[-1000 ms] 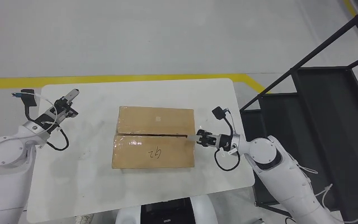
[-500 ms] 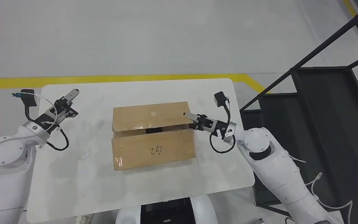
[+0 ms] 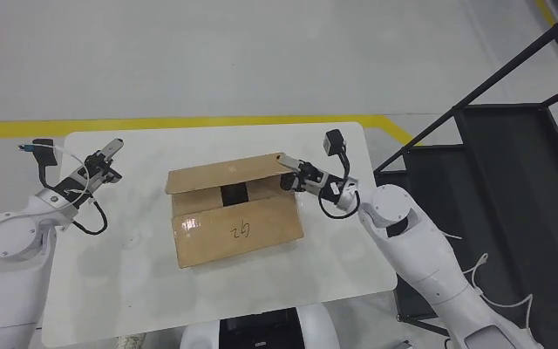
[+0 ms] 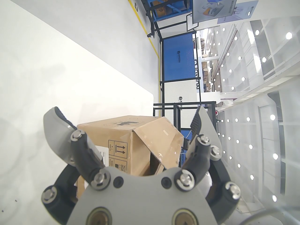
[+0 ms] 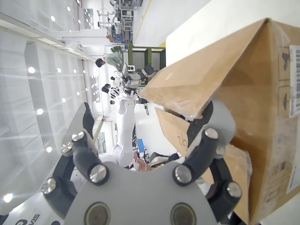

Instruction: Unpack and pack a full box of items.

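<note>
Top view shows the cardboard box [image 3: 200,244] sitting mid-surface [image 3: 113,270], skewed a little, with unpacking at its opening step. The far flap [image 3: 228,173] is tipped up while the near flap [image 3: 240,229] lies flat, with a dark slot between them (contents hidden). The right end effector [image 3: 288,172] is at the box's right end, fingers spread wide, one pad hooked under the raised flap's corner rather than pinching it. I judge the next move must swing that flap fully back past upright, then lift the near one. Since nothing clamps the cardboard, it could slip off the pad and drop shut. The left end effector [image 3: 108,160], also spread open and empty, hangs well left of the box. A black stair frame [image 3: 488,174] stands off to the box's right, beyond the surface. Nothing seems to block the flaps.
</note>
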`<action>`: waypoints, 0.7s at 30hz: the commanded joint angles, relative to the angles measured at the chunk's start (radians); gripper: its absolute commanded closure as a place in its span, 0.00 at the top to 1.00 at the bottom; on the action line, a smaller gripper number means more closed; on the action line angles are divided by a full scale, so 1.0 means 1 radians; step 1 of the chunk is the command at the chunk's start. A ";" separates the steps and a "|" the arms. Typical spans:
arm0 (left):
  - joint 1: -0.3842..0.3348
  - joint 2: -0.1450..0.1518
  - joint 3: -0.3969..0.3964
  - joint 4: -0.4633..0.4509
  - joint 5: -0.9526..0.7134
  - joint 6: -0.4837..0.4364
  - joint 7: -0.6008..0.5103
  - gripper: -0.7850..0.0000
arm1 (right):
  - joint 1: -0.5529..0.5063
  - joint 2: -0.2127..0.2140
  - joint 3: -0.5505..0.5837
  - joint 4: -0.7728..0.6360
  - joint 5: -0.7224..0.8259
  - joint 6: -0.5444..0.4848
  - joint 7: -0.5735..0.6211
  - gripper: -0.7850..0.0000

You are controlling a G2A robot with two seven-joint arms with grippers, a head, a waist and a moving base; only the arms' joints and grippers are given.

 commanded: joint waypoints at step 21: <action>0.043 0.000 -0.041 -0.032 -0.014 -0.001 0.017 1.00 | 0.215 -0.072 -0.143 0.148 0.020 -0.044 -0.199 1.00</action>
